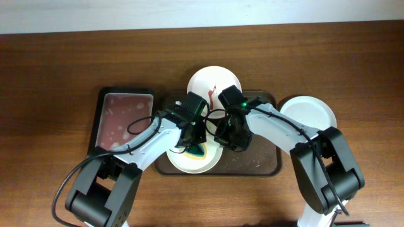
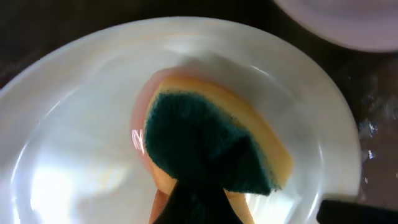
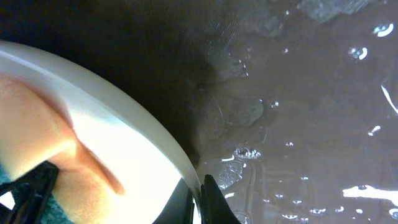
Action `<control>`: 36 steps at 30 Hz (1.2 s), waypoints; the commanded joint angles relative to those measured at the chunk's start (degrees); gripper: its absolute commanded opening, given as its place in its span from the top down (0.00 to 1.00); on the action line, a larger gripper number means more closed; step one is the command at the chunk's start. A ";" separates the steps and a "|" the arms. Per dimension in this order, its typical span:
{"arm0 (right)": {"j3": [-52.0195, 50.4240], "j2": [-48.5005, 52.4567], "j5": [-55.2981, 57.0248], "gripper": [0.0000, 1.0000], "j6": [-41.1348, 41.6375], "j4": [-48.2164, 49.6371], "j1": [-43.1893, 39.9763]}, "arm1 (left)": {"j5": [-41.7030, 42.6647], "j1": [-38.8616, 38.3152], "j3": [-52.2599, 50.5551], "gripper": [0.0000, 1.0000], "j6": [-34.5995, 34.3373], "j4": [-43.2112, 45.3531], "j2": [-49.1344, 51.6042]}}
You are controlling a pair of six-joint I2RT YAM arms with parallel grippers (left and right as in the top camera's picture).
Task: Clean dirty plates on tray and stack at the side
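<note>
A white plate (image 1: 189,162) lies at the front left of the dark brown tray (image 1: 265,169). My left gripper (image 1: 196,135) is shut on a yellow and green sponge (image 2: 211,146) that presses on this plate (image 2: 81,143). My right gripper (image 1: 226,137) is shut on the plate's right rim (image 3: 155,137), one finger inside and one outside. A second plate (image 1: 205,82) with a red smear (image 1: 213,91) sits at the tray's far edge. A clean white plate (image 1: 309,112) lies on the table right of the tray.
A smaller black-rimmed tray with a pinkish base (image 1: 123,116) stands left of the brown tray. The brown tray's floor (image 3: 311,93) is wet with drops. Both arms reach in over the tray side by side.
</note>
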 commanded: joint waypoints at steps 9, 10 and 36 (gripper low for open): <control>-0.15 1.22 8.02 0.86 1.57 -5.11 -0.26 | -5.75 -0.66 -0.07 1.00 -6.95 -3.45 -2.93; -0.15 1.22 8.02 0.87 1.57 -5.11 -0.26 | -5.38 -1.64 -0.22 1.00 -6.95 -2.71 -2.91; -0.15 1.22 6.51 0.91 -0.81 -8.83 -0.26 | -8.68 -1.40 -9.79 1.00 -13.75 9.27 -14.62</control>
